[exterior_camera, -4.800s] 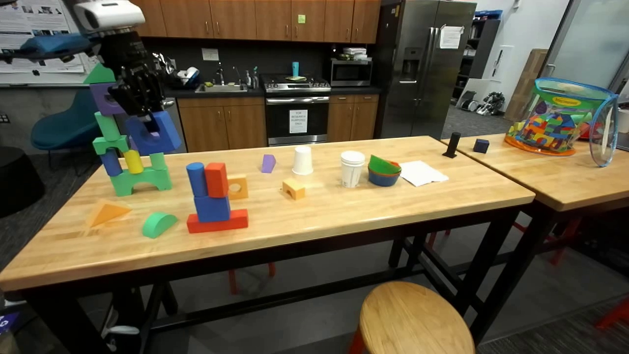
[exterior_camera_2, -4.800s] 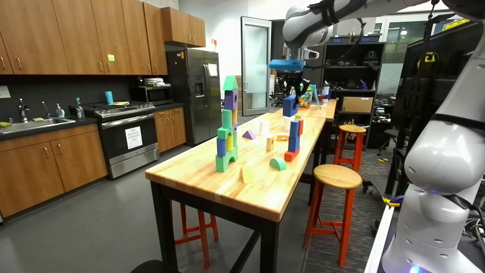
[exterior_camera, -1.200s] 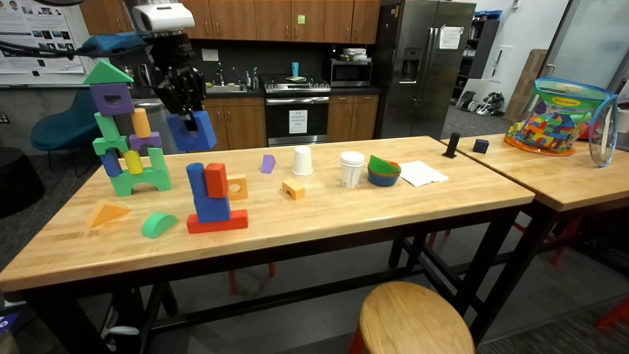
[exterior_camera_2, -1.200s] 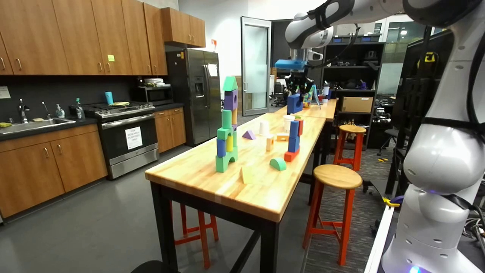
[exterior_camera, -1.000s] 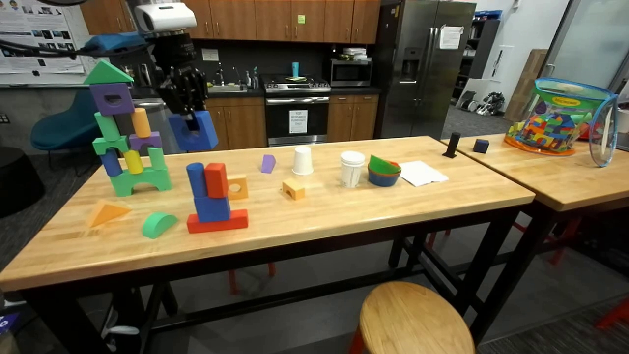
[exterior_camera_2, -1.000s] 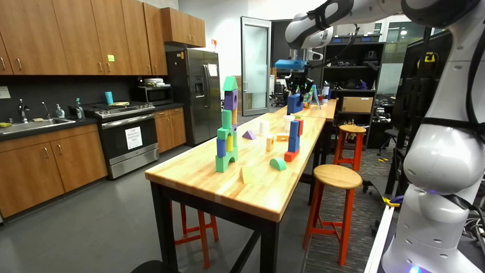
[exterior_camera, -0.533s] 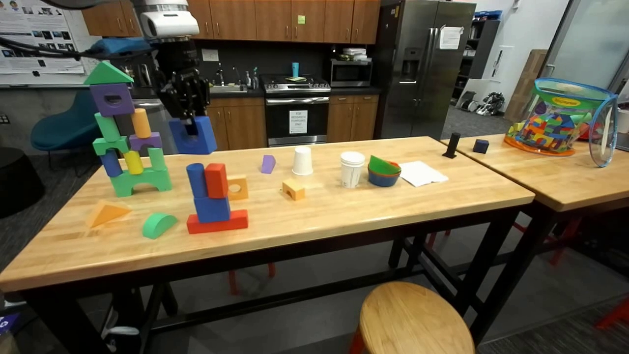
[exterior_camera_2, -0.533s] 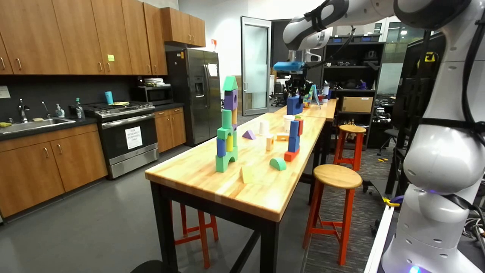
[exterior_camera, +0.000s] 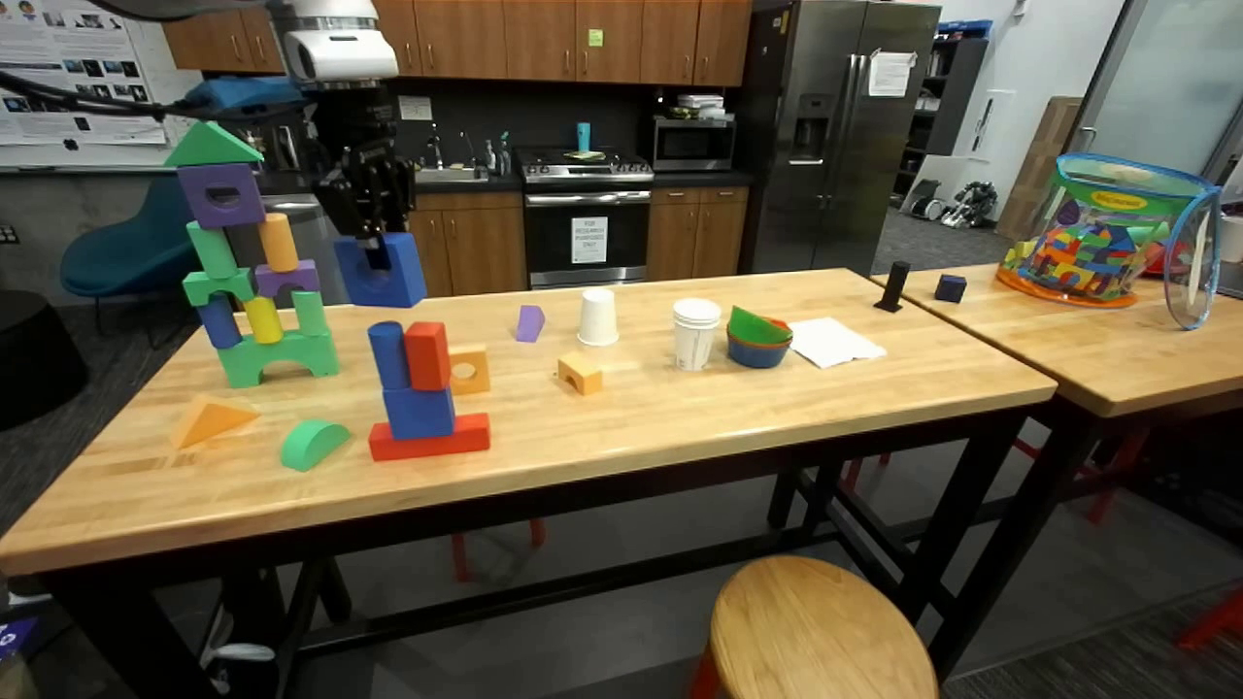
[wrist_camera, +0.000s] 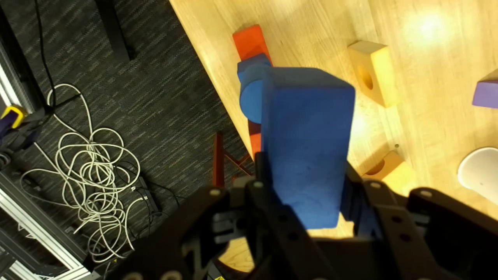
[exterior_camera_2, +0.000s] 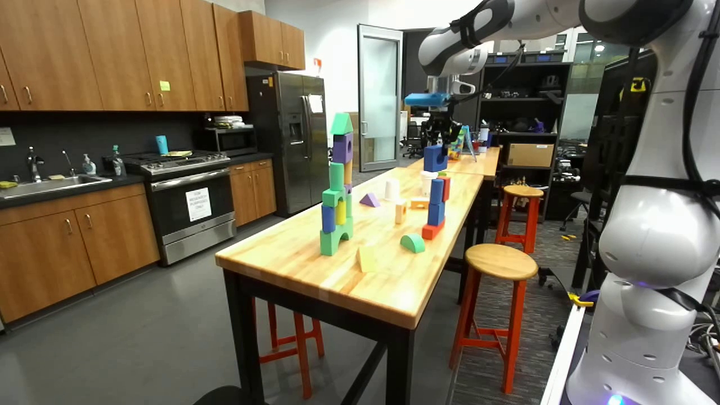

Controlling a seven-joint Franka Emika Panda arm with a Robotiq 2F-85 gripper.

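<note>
Blue block (wrist_camera: 310,144) has swung toward the red-and-blue stack (exterior_camera: 421,410), dipping slightly; gripper (wrist_camera: 304,165) pinches it just above that stack, not touching, so looks mid-carry.

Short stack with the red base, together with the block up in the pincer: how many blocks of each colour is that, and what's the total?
Red: 2, the long base and the upright block
Blue: 3, the cylinder, the middle block and the held block
Total: 5
</note>
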